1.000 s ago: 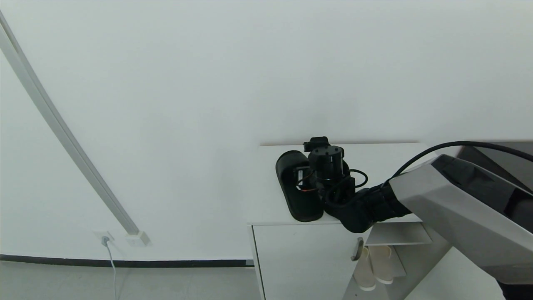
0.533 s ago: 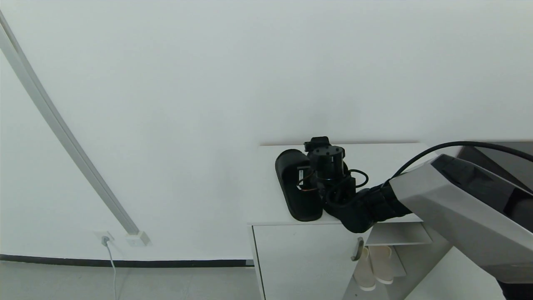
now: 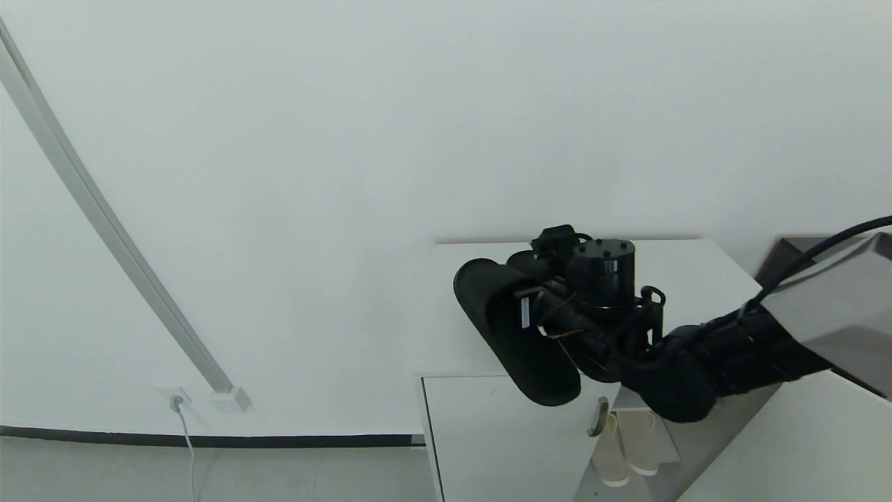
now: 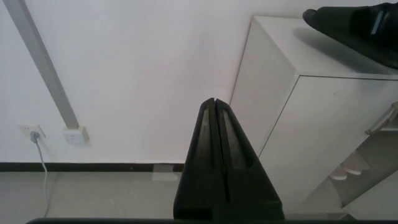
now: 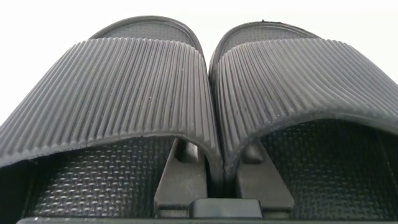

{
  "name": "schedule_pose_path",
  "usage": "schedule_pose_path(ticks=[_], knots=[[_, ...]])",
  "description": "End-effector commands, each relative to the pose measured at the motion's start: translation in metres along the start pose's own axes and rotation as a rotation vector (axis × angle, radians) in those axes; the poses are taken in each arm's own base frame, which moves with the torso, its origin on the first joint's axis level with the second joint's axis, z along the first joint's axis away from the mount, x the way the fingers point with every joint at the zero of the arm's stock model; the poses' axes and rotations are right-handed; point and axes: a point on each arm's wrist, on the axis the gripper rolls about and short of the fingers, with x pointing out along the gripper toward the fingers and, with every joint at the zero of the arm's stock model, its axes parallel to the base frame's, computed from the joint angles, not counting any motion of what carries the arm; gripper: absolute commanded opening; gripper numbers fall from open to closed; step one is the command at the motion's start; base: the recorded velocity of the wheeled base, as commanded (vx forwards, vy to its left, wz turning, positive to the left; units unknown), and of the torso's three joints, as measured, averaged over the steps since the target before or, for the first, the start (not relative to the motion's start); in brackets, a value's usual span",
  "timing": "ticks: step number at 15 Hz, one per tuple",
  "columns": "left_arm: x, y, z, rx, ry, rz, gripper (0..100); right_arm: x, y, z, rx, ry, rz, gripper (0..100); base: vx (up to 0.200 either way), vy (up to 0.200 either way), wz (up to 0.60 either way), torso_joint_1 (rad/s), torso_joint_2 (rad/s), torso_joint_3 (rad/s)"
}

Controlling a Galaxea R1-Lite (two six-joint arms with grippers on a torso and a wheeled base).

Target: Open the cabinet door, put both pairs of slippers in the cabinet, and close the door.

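Black slippers (image 3: 519,335) hang as a pair from the right gripper (image 5: 217,186), tilted over the front edge of the cabinet (image 3: 502,446) top; the right wrist view adds the grip itself (one finger under each ribbed strap, clamping the two inner sides together); the head view adds the white slippers (image 3: 627,439) on a shelf in the open compartment; the left gripper (image 4: 214,124), fingers pressed together on nothing, sits low beside the cabinet.

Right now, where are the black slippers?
Head view, right of centre: the black ribbed rubber slippers are clamped in the right gripper, tilted over the top front edge of the white cabinet.
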Motion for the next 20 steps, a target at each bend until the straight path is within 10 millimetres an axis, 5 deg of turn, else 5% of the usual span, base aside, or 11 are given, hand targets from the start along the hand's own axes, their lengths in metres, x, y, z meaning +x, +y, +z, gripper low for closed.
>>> schedule_pose_path(ticks=[1, 5, 15, 20], knots=[[0.0, 0.0, 0.0, 0.0, 0.0, 0.0, 0, -0.054, -0.007, 0.017, -0.019, -0.026, 0.144, 0, 0.0, 0.0, 0.0, 0.0, 0.0, 0.0], [0.0, 0.0, 0.0, 0.001, 0.0, 0.0, 0, -0.074, -0.005, 0.004, -0.033, 0.028, 0.174, 0, 0.0, 0.0, 0.0, 0.0, 0.0, 0.0], [0.0, 0.0, 0.0, 0.001, 0.0, 0.0, 0, -0.074, 0.002, 0.003, -0.041, 0.027, 0.192, 0, 0.0, 0.0, 0.0, 0.0, 0.0, 0.0], [0.0, 0.0, 0.0, 0.0, 0.0, 0.0, 0, -0.075, 0.003, 0.001, -0.047, 0.036, 0.196, 0, -0.2, 0.0, 0.0, 0.003, 0.0, 0.0]])
